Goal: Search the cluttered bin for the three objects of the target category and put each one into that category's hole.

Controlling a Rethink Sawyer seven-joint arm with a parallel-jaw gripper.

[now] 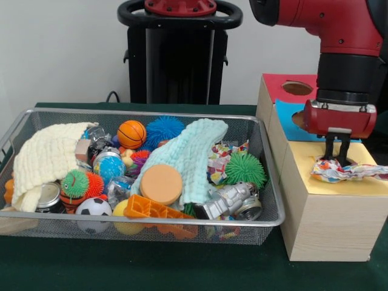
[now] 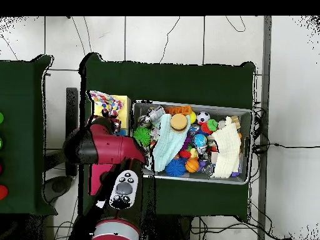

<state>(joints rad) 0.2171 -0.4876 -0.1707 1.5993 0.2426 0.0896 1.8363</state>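
My gripper (image 1: 336, 159) hangs over the yellow section (image 1: 364, 154) of the wooden sorting box. Its two black fingers stand close together, pinching the top of a crumpled colourful paper wrapper (image 1: 348, 171). The wrapper rests on the yellow top and reaches toward the box's right edge. A hole partly shows in the yellow section. In the overhead view the wrapper (image 2: 103, 100) lies at the yellow end (image 2: 120, 105) of the box, and the red arm (image 2: 109, 149) hides the gripper. A similar patterned paper (image 1: 219, 159) lies in the wire bin (image 1: 151, 112).
The bin holds a cream cloth (image 1: 45, 157), a mint cloth (image 1: 191, 151), spiky balls, a basketball (image 1: 131, 133), a soccer ball (image 1: 93, 208), an orange disc (image 1: 160, 183), cans and a silver robot toy (image 1: 230, 199). The box's red section has a hole (image 1: 297, 88); the blue section (image 1: 285, 115) is partly behind the gripper.
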